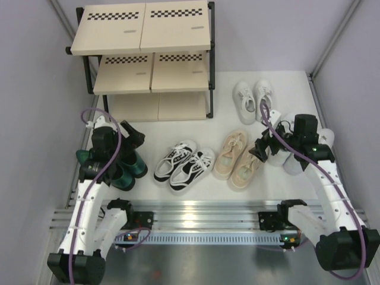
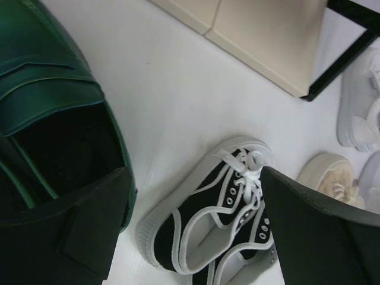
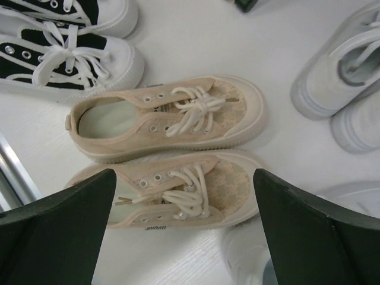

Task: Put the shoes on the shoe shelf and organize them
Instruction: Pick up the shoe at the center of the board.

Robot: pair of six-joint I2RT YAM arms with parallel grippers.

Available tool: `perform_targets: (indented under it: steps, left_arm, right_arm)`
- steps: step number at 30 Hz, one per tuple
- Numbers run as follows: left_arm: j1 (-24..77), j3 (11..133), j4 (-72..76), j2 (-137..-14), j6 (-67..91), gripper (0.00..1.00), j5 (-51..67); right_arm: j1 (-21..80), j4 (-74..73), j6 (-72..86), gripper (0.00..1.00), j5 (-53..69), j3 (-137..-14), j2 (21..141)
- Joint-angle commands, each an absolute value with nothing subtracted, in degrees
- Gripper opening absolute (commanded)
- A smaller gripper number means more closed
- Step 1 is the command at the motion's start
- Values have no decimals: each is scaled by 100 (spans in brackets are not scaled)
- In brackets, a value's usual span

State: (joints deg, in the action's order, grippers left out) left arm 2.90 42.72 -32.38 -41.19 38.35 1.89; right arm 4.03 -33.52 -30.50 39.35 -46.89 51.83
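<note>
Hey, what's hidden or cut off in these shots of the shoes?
Top view: dark green shoes mostly under the left arm.
Top view: pale grey sneakers partly under the right arm.
Left wrist view: black-and-white sneaker, heel cut off by the bottom edge.

The left arm [image 1: 86, 205] and right arm [image 1: 335, 190] are showing white shells, black joints and purple cables [image 1: 116, 148]; the left gripper [image 2: 196, 172] and right gripper [image 3: 184, 172] are showing matte black fingers.

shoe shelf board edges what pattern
Black-and-white checkered strips on the three-tier beige-board shoe shelf; top external view shows it best.
</note>
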Motion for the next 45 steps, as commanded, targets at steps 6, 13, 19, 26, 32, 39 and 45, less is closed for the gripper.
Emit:
perform_targets:
  steps: [6, 13, 19, 26, 32, 39, 45]
  left_arm:
    - [659, 4483, -3586, -4745, 4192, 84, -1273]
    - [1230, 4298, -3542, -5571, 4403, 76, -1977]
    - [1248, 3832, -3129, -5967, 4447, 63, -2355]
    - [1248, 3490, -2523, -6117, 4351, 30, -2461]
    - [1248, 3665, -2417, -5960, 3982, 0, -2286]
    - [1327, 4051, -2513, -4634, 3245, 0, -1479]
    - [1327, 4157, -2602, -4324, 2884, 0, -968]
  right_arm:
    - [439, -2944, -3217, 99, 4245, -4597, 5396]
    - [439, -3058, -3384, 100, 4008, -4605, 5476]
    - [439, -3129, -3445, 99, 3973, -4588, 5458]
    - [439, -3155, -3445, 99, 3981, -4588, 5458]
    - [387, -3190, -3437, 99, 3973, -4597, 5397]
    - [229, -3234, -3419, 100, 3981, -4641, 5370]
    - [202, -3226, -3401, 99, 3982, -4641, 5335]
